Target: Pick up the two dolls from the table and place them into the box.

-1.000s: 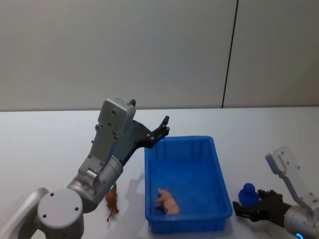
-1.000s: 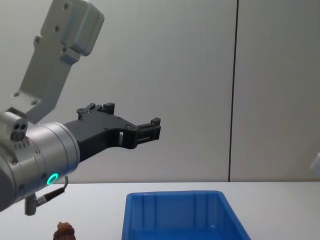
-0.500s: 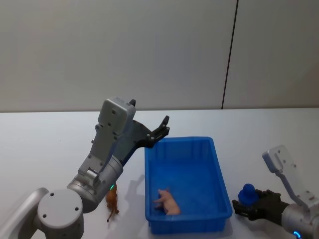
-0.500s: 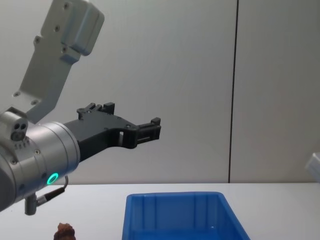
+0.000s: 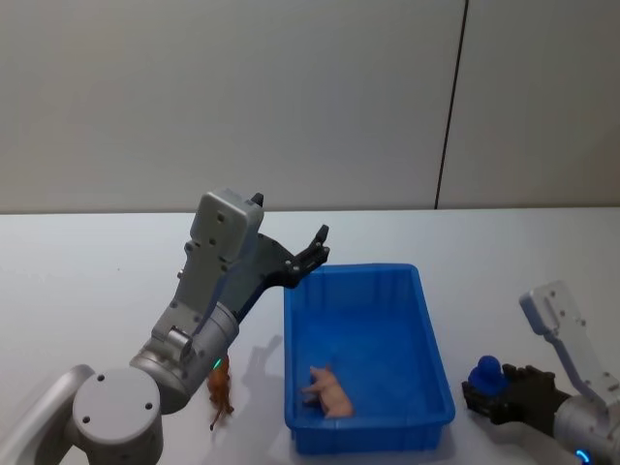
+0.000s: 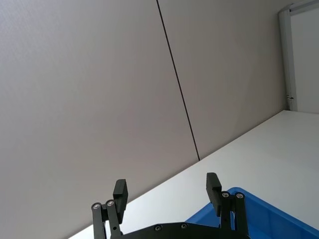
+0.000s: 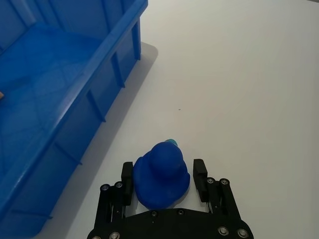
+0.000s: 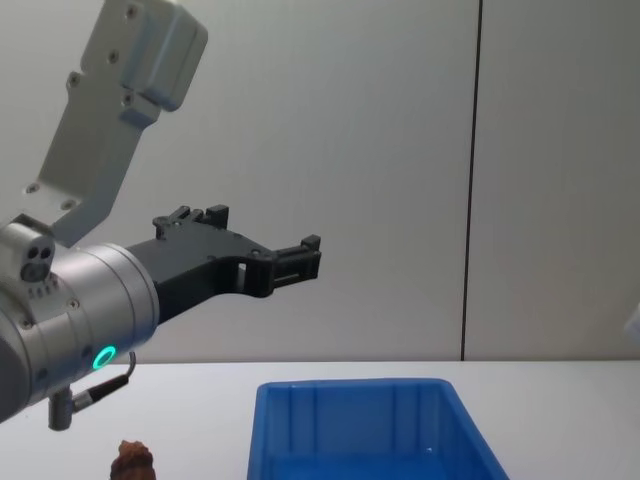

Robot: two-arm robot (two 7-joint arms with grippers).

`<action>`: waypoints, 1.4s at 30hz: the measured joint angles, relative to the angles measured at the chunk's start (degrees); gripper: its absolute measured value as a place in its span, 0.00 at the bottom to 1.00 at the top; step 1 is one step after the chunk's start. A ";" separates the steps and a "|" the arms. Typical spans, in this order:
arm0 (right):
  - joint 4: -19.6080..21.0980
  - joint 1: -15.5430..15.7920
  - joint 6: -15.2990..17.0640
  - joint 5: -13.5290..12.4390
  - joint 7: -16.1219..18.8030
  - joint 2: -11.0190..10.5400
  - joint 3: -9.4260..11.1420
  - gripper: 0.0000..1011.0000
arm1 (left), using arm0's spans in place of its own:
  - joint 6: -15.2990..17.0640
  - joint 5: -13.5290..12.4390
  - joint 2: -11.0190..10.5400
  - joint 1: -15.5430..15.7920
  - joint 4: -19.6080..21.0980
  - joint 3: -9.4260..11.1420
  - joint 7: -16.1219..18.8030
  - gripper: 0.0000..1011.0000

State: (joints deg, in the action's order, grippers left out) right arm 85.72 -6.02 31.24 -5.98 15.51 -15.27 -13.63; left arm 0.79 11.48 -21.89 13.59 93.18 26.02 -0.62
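Closest to the robot, at the table's point(image 5: 87, 291) near right, the right gripper point(image 7: 163, 169) is closing around a blue toy point(image 5: 484, 372). Its two black fingers point(image 7: 127, 180) are on either side of the toy, and the toy looks to be sitting on the tabletop. This gripper is lying just beside the box's point(image 5: 433, 339) right wall, apart from it.

On the box's other side, the reddish-brown doll point(image 5: 220, 390) is standing on the table, just beside the left wall and partly tucked behind the left arm's elbow. The pinkish doll point(image 5: 327, 392) is lying inside the box, on the floor near the front left corner.

Farther back, the left gripper point(image 6: 166, 184) is hanging in the air near the box's far left corner (well above both dolls), its fingers spread wide and gripping nothing. A pale wall point(image 5: 291, 97) with a dark vertical seam is standing behind the table.
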 joint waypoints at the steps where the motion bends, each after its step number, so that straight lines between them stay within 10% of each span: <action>1: 0.11 0.11 -0.10 -0.08 -0.26 -0.04 0.09 0.70 | 0.00 0.00 0.00 0.00 0.00 0.00 0.00 0.99; 42: 2.53 0.86 -3.35 -0.30 -2.85 -0.50 0.83 0.44 | 0.00 0.00 0.00 0.00 0.00 0.00 0.00 0.99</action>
State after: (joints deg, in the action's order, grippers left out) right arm 88.25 -5.17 27.89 -6.27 12.66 -15.77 -12.80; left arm 0.79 11.48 -21.89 13.59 93.18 26.02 -0.63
